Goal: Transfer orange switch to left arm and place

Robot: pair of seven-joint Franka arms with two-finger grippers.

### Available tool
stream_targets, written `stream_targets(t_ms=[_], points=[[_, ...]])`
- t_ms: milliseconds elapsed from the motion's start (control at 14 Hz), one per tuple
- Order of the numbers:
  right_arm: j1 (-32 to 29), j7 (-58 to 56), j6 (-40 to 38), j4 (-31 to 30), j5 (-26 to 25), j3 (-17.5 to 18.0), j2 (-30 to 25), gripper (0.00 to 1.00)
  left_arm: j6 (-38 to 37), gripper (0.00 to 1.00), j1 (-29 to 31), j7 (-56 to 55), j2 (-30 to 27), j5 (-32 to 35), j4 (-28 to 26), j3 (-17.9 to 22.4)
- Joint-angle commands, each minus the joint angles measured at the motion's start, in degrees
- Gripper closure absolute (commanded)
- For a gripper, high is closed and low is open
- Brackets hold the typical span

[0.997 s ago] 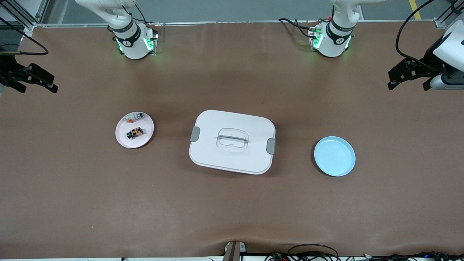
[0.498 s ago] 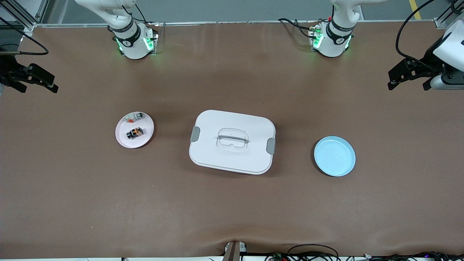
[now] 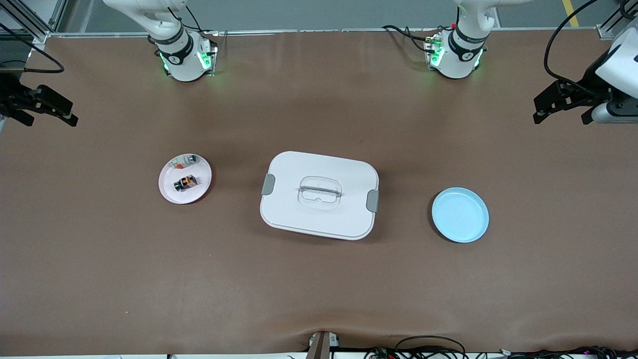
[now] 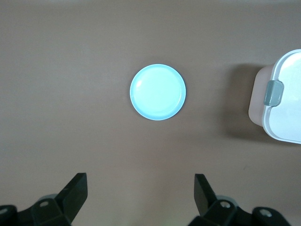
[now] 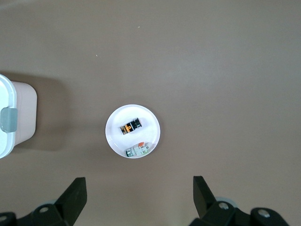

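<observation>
You see only a corner of the box (image 4: 281, 101) in each wrist view, edge-cropped; right gripper (image 3: 42, 105) body runs off frame; markings on the orange switch (image 5: 130, 127), ahead of its fingertips (image 5: 76, 189), too small to read.

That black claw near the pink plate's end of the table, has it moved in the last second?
Yes, slightly. The right tool has drifted upward, away from the unmoved pink plate.
</observation>
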Motion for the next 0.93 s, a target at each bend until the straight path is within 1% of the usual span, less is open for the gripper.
stream_targets(t_ms=[0, 214, 285, 356, 570, 641, 783, 854], points=[[-0.4, 1.0, -0.7, 1.1, 0.0, 0.6, 1.7, 0.00, -0.7, 0.00, 0.3, 1.1, 0.2, 0.3, 0.7, -0.2], [-0.4, -0.4, 0.0, -0.2, 0.6, 0.8, 2.5, 0.00, -0.7, 0.00, 0.3, 1.1, 0.2, 0.3, 0.7, -0.2], [-0.2, -1.8, 0.1, -1.8, 0.7, 0.9, 2.3, 0.00, -0.7, 0.00, 0.3, 1.1, 0.2, 0.3, 0.8, -0.2], [0.2, -1.9, 0.5, -4.1, 0.8, 1.0, 2.2, 0.00, -0.7, 0.00, 0.2, 1.1, 0.2, 0.3, 0.8, -0.2], [5.0, -2.4, 4.4, -12.6, 0.8, 1.0, -0.6, 0.00, -0.6, 0.00, -0.1, 1.0, 0.2, 0.3, 0.8, -0.2], [7.1, -3.6, 5.1, -14.3, 0.8, 1.0, -0.8, 0.00, -0.6, 0.00, -0.2, 0.7, 0.2, 0.4, 0.8, -0.2], [9.1, -8.0, 8.4, -17.4, 0.9, 1.0, -0.8, 0.00, -0.6, 0.00, -0.1, 0.7, 0.2, 0.3, 0.8, -0.2], [9.1, -11.2, 10.7, -19.5, 2.6, 1.0, -0.9, 0.00, -0.6, 0.00, 0.0, 0.7, 0.2, 0.3, 0.8, -0.2]])
